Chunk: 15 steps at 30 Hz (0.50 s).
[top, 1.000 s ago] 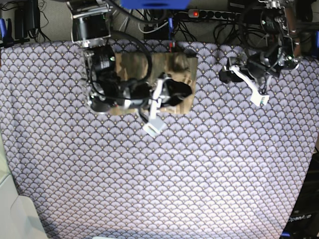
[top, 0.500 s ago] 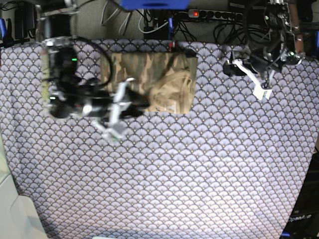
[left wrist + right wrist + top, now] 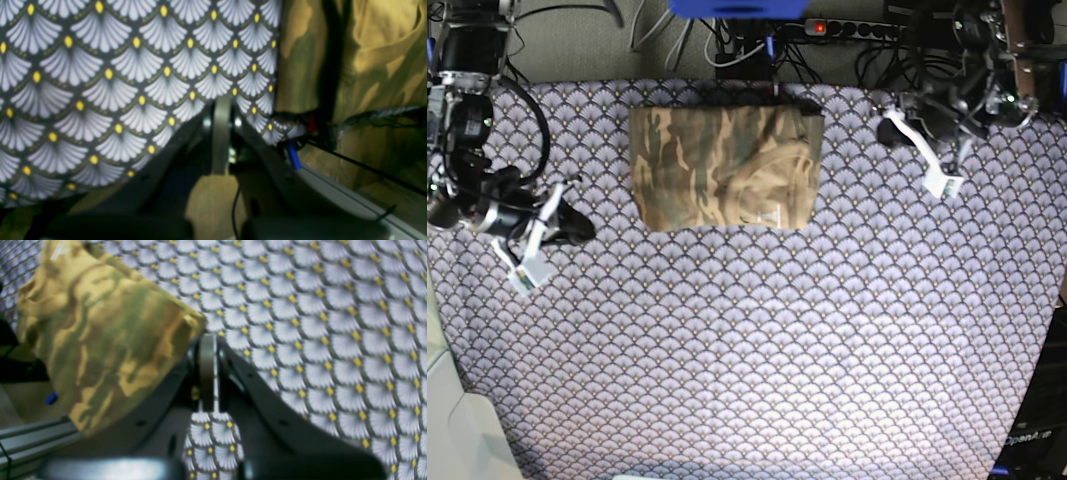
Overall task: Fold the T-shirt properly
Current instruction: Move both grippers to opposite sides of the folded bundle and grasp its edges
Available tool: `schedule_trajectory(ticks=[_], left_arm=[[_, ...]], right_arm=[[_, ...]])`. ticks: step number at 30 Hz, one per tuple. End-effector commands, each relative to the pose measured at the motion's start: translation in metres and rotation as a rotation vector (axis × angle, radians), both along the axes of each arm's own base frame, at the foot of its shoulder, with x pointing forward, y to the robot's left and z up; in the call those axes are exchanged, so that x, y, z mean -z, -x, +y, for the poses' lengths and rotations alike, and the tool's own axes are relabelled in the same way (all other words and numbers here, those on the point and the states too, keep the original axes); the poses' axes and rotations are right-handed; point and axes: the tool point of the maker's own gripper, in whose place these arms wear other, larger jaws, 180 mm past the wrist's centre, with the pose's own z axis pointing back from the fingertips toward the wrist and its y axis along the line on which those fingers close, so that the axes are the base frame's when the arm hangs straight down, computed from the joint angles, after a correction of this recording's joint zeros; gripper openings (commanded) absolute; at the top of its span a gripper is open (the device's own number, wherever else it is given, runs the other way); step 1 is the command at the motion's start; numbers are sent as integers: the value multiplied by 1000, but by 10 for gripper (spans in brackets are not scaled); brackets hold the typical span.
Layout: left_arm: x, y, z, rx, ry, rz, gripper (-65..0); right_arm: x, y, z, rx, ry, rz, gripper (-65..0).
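Note:
The camouflage T-shirt (image 3: pixel 722 165) lies folded into a flat rectangle at the back middle of the purple scallop tablecloth (image 3: pixel 777 350). No gripper touches it. My right gripper (image 3: pixel 527 270) hangs well to the shirt's left, shut and holding nothing. In the right wrist view, its jaws (image 3: pixel 208 340) are pressed together, with the T-shirt (image 3: pixel 100 333) off to their left. My left gripper (image 3: pixel 947 186) is at the back right, also shut and holding nothing. In the left wrist view, the left gripper (image 3: pixel 222 101) sits over bare cloth, with the T-shirt (image 3: pixel 367 50) at the upper right.
A power strip (image 3: pixel 857 28) and tangled cables run along the back edge behind the table. A white surface (image 3: pixel 457 430) sits at the lower left corner beyond the cloth's edge. An aluminium rail (image 3: pixel 350 190) shows under the left arm.
My right arm has pulled left off the T-shirt and its jaws have closed. The folded shirt now lies uncovered. The left gripper has shut and stayed roughly in place.

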Motion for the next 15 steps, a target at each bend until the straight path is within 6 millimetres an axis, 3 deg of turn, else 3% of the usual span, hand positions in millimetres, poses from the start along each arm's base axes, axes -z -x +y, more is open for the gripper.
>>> schedule_trajectory(ticks=[1,4,15], left_arm=[[-6,-3,-10,17,23,-21,-650],[-3,2,-31,71,51,-9,-650],[-3,4,-79,227,97,-1,-650]], right_arm=[[-14,-9,-6,13,-13,-50,-650],[-7,-4,-16,48,-17,-26,-650],[11,8,-39,96,82,26,-650]])
